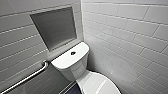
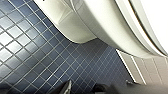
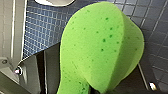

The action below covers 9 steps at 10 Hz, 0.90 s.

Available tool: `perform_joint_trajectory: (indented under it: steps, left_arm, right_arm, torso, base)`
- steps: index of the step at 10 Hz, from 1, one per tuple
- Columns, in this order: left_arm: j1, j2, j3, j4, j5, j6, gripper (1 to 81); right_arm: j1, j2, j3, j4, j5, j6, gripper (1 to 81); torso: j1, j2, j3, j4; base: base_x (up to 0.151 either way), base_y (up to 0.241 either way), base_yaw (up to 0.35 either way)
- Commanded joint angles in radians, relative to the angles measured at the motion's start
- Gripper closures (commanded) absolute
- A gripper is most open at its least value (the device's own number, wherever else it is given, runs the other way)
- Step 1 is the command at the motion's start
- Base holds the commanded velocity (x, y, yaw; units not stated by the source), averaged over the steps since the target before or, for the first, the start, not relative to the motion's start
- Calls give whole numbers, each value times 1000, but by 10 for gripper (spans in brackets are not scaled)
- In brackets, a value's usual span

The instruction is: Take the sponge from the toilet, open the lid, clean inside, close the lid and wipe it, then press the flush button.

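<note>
In the head view, a metal grab bar [image 1: 27, 77] ran along the grey tiled wall at the far left, with a recessed niche [image 1: 55, 27] set into the tiles above it. Just right of these stood the toilet [image 1: 72, 66], its tank against the corner. The dark flush button [image 1: 73, 53] sat in the middle of the flat tank top. Below and to the right lay the lid [image 1: 100, 85], closed over the bowl, and white tiled wall [image 1: 130, 37] took up the rest of the right side.

The left wrist view looked along the curved white underside of the bowl, above a floor [image 2: 30, 50] of small dark blue tiles. The left gripper [image 2: 82, 88] showed as dark shapes near the floor, touching nothing – whether it was released or clenched could not be told.

In the right wrist view, the sponge [image 3: 97, 47] rose bright green and speckled, bent into a fold. Its lower end was pinched in the right gripper [image 3: 98, 90] – clenched on the pad and holding it off the toilet, over the blue floor.
</note>
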Motion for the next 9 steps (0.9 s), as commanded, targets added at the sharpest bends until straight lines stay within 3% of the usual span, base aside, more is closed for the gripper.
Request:
perform_joint_trajectory:
  steps: [1,2,3,4,6,9]
  left_arm:
    - [-129,19,19,-21,63,-1,10]
    - [-147,38,19,-36,66,-4,10]
    - [-163,47,25,-59,86,-4,10]
    - [-173,55,46,-75,110,-4,10]
    - [-181,53,83,-85,113,-4,10]
    - [-187,68,85,-155,107,-4,10]
  right_arm:
    - [-5,-22,3,-27,-46,2,811]
    - [-5,-9,-16,-27,-53,0,811]
    - [-5,6,-40,-25,-55,2,811]
    - [-4,18,-57,-27,-55,2,811]
    - [-4,26,-70,-28,-55,0,811]
    - [2,32,-77,-27,-55,2,811]
  torso:
    - [0,0,0,0]
    - [0,0,0,0]
    - [0,0,0,-26]
    - [0,0,0,-8]
    - [0,0,0,-33]
    - [0,0,0,-33]
  base:
    - [0,0,0]
    - [0,0,0]
    - [0,0,0]
    - [0,0,0]
    - [0,0,0]
    - [0,0,0]
